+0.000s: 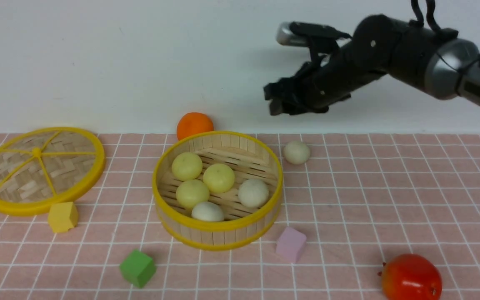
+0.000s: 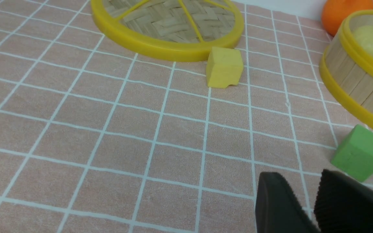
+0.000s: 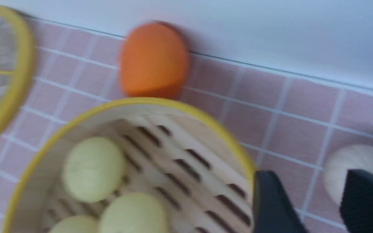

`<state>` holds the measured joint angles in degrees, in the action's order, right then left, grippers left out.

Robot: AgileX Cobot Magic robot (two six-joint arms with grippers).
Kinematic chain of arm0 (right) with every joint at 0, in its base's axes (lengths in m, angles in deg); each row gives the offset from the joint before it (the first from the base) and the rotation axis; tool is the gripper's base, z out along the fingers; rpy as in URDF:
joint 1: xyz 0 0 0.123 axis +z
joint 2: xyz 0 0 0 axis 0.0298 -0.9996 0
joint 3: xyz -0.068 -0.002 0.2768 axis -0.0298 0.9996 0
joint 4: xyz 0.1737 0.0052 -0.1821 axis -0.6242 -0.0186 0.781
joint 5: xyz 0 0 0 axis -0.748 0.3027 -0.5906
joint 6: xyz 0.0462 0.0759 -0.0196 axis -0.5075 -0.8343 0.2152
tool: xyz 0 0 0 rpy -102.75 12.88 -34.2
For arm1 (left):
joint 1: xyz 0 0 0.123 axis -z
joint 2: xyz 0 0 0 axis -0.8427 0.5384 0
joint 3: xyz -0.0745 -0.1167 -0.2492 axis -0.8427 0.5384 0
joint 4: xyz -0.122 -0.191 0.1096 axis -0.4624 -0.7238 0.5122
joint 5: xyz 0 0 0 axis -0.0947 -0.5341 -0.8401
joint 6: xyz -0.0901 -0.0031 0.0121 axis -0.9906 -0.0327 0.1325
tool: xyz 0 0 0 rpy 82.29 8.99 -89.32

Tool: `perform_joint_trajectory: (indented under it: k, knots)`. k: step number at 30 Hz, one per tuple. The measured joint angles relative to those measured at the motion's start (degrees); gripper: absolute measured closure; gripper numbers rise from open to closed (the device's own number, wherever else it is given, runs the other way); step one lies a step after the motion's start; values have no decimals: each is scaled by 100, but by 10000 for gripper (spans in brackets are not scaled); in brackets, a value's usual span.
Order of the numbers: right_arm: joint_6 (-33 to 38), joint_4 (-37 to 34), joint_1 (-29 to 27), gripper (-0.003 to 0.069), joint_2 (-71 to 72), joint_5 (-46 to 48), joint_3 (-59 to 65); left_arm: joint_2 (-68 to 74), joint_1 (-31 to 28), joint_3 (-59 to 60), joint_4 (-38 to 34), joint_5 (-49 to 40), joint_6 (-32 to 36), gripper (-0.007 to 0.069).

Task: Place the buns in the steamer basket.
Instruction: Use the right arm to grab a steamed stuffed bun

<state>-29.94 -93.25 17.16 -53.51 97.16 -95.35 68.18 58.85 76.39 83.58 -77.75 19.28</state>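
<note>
Right arm (image 1: 390,54) — glossy black with a silver-grey joint — carries black cables.

Your pink gridded table (image 1: 390,200) carries: steamer basket (image 1: 219,233), woven lid (image 1: 40,168), one off-white bun (image 1: 296,152), orange fruit (image 1: 194,124), red fruit (image 1: 411,277), yellow cube (image 1: 62,216), green cube (image 1: 138,268), pink cube (image 1: 291,244).

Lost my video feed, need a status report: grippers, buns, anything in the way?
Right gripper open, empty, raised. Left gripper open, empty. Five buns in steamer basket; last off-white bun outside. Path clear.
</note>
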Motion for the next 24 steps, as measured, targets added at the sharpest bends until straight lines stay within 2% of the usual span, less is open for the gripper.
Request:
perform_joint_trajectory:
  k: [3,5,24]
  knots:
    - [-295,7,-186,405,-278,-161,5,0,0,0,0,0,0,386]
    - [-409,7,-284,419,-422,-245,24,0,0,0,0,0,0,385]
    - [-391,67,-372,395,-1079,-942,31,0,0,0,2,0,0,384]
